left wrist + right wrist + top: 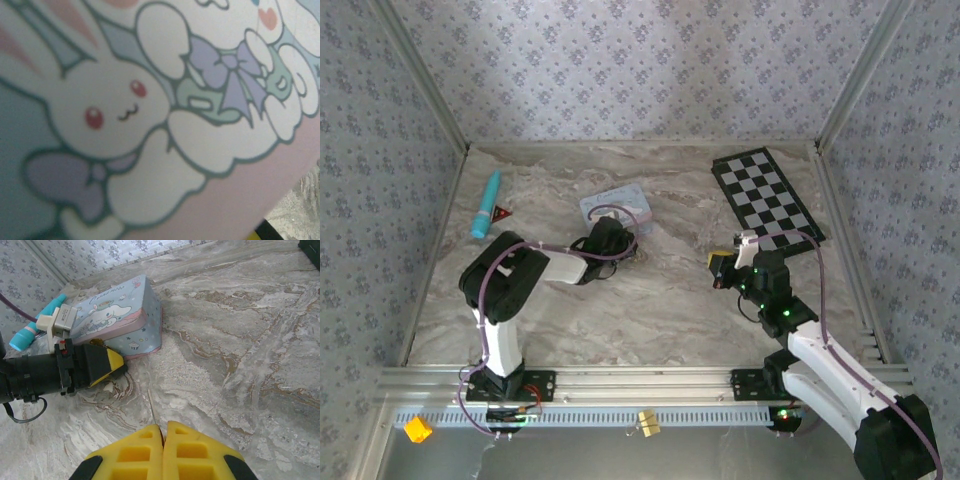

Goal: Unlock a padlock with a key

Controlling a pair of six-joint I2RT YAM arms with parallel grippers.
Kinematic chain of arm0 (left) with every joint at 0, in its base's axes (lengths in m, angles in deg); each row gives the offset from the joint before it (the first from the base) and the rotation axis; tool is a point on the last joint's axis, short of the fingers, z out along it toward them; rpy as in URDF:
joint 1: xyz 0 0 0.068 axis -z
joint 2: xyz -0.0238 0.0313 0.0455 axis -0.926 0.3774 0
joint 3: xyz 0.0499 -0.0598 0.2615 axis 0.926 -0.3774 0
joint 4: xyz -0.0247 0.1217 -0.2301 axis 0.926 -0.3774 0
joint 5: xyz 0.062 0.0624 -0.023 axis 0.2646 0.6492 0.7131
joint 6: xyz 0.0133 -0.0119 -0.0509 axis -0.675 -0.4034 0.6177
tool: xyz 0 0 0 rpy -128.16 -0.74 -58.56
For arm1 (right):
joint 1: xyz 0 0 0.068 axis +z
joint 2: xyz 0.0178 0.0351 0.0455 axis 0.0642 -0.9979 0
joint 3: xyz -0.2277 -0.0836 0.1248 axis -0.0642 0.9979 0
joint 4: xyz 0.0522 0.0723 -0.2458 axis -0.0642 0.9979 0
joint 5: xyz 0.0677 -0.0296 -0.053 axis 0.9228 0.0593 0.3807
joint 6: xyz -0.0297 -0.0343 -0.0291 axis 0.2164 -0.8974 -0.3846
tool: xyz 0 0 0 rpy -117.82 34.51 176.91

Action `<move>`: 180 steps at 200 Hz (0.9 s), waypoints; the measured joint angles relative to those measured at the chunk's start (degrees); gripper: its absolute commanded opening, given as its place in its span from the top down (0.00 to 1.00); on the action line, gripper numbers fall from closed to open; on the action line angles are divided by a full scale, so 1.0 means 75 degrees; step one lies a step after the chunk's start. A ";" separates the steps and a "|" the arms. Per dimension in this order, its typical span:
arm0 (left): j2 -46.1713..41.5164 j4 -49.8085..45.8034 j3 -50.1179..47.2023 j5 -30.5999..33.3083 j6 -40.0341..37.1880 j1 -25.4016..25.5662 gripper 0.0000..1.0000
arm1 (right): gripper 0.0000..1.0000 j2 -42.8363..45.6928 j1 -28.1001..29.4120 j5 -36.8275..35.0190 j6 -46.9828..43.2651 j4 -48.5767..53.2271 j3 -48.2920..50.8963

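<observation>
Counter tally, as I see it: one cartoon tin, one turquoise tube, one red-and-black triangle piece, one checkerboard. Front rail: one yellow block, one clip.

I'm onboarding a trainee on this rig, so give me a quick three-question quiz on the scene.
1. Which gripper is at the tin?
2. True or false: the right gripper is open.
3. What lies beside the teal tube? A checkerboard, B red triangle, C tin.

Key: 1 the left gripper; 2 false, its fingers are shut together; 3 B.
</observation>
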 measured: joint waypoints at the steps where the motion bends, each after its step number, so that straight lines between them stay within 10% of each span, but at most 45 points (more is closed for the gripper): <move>1: -0.0006 -0.0003 -0.0006 0.0000 0.0000 0.0000 0.86 | 1.00 0.0000 0.0000 0.0000 0.0003 0.0000 0.0000; 101: -0.1227 -0.1920 -0.0309 -0.1110 -0.0329 -0.0239 0.87 | 1.00 -0.0679 0.0114 0.0516 0.0860 0.0143 -0.0055; 180: -0.1358 -0.3407 0.0181 -0.2929 -0.0516 -0.0379 0.84 | 1.00 -0.2302 0.2506 0.0047 0.2844 -0.0306 -0.0256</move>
